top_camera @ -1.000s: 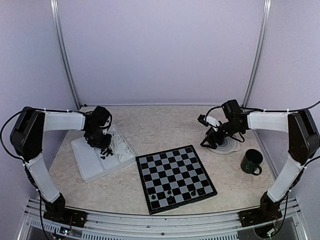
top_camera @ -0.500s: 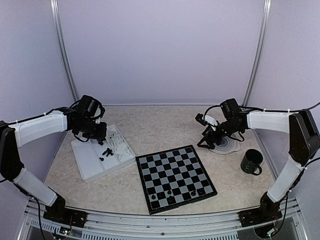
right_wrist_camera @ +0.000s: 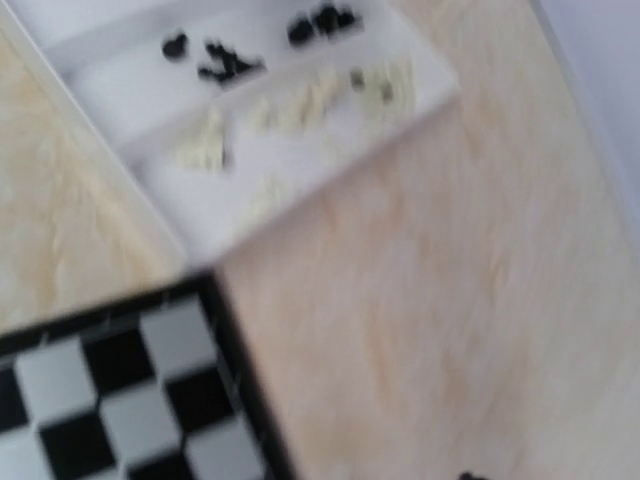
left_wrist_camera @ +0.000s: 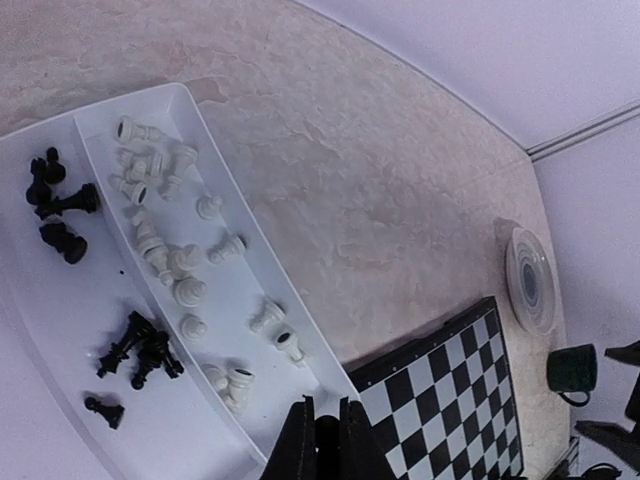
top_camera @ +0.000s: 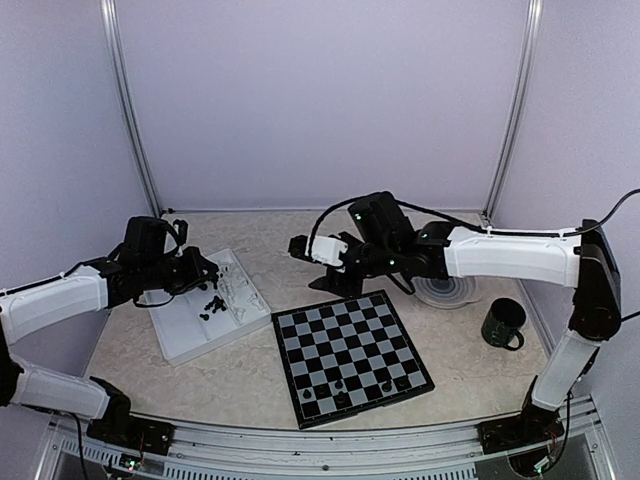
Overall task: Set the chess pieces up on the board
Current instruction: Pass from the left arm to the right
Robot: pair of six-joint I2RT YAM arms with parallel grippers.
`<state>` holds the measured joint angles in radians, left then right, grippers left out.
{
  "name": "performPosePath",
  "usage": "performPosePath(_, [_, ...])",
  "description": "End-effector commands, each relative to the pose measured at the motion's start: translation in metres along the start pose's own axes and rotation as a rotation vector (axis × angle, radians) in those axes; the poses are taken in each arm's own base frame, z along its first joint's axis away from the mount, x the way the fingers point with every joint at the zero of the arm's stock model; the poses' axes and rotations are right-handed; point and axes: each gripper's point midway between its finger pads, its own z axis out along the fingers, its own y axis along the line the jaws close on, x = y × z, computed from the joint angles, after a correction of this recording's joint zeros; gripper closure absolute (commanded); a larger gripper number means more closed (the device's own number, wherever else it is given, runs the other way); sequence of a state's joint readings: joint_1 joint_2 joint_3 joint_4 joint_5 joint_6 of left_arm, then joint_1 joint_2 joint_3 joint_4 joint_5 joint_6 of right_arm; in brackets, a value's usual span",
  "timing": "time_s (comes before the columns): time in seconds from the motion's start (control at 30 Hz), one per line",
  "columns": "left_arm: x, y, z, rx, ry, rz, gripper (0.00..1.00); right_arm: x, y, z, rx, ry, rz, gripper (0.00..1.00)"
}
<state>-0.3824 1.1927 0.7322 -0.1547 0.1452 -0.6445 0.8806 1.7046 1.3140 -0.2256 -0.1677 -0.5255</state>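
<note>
The board [top_camera: 350, 352] lies in the middle of the table with several black chess pieces [top_camera: 340, 388] on its near rows. More black pieces [left_wrist_camera: 140, 345] and white pieces [left_wrist_camera: 160, 250] lie loose in the white tray [left_wrist_camera: 60, 330]. My left gripper [left_wrist_camera: 323, 412] hangs above the tray's far part, shut on a small dark thing that looks like a black chess piece. My right gripper [top_camera: 335, 282] reaches over to the board's far edge. Its fingers are out of the blurred right wrist view, which shows the board's corner [right_wrist_camera: 110, 400] and the tray [right_wrist_camera: 250, 100].
A round grey ringed plate [top_camera: 447, 290] and a dark green mug [top_camera: 503, 323] stand right of the board. The tray [top_camera: 205, 315] sits left of it. Rails and walls close in the table's sides and back.
My right arm has swung left from the plate to the board's far edge. My left gripper has lifted off the tray's black pieces.
</note>
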Motion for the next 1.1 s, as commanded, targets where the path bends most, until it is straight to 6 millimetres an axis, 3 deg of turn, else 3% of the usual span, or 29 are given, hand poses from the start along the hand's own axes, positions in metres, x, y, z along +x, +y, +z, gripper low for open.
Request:
performPosePath(0.0, [-0.012, -0.032, -0.008, 0.198, -0.055, -0.163, 0.95, -0.036, -0.004, 0.022, 0.212, 0.044, -0.272, 0.44])
performPosePath(0.27, [0.0, -0.056, -0.015, 0.322, 0.042, -0.287, 0.95, -0.089, 0.042, 0.048, 0.402, 0.042, -0.665, 0.51])
performPosePath(0.47, [0.017, -0.06, -0.013, 0.319, 0.139, -0.348, 0.95, -0.113, 0.052, 0.053, 0.511, 0.003, -0.75, 0.58])
performPosePath(0.73, [0.024, -0.07, -0.014, 0.346, 0.169, -0.365, 0.95, -0.11, 0.079, 0.068, 0.519, -0.002, -0.877, 0.58])
performPosePath(1.07, [0.029, -0.081, -0.021, 0.381, 0.181, -0.368, 0.95, -0.118, 0.081, 0.076, 0.582, -0.014, -0.911, 0.59])
